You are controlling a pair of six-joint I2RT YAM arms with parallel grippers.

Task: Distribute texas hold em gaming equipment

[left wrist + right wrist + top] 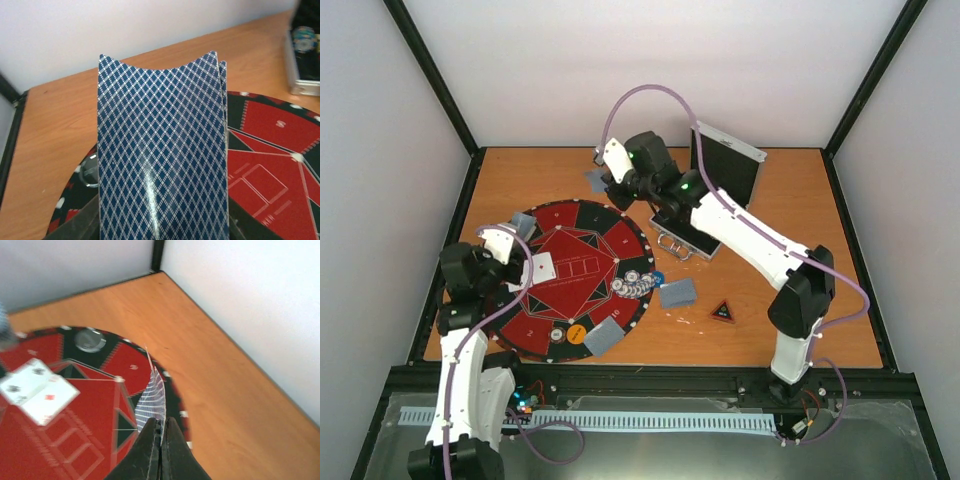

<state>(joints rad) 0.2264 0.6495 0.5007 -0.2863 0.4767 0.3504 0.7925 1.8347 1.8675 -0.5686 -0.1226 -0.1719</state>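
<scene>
Cards (160, 150) tight between L fingers (80, 227) — card (152, 399) (edge-on) pinched between R fingers (147, 450)

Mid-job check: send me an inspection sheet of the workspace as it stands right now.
Surface: wooden table, round red-and-black mat left of centre.
Job's things: chip pile on the mat's right edge; face-up cards on the mat; grey cards right of the mat; second grey stack at its near edge; triangle marker on the table.
Clutter: open silver case, far side.
Grippers: left gripper holding bowed blue-backed cards; right gripper shut on edge-on cards.
Cables: purple cables looping off both arms.
Surroundings: white walls, black frame posts.
</scene>
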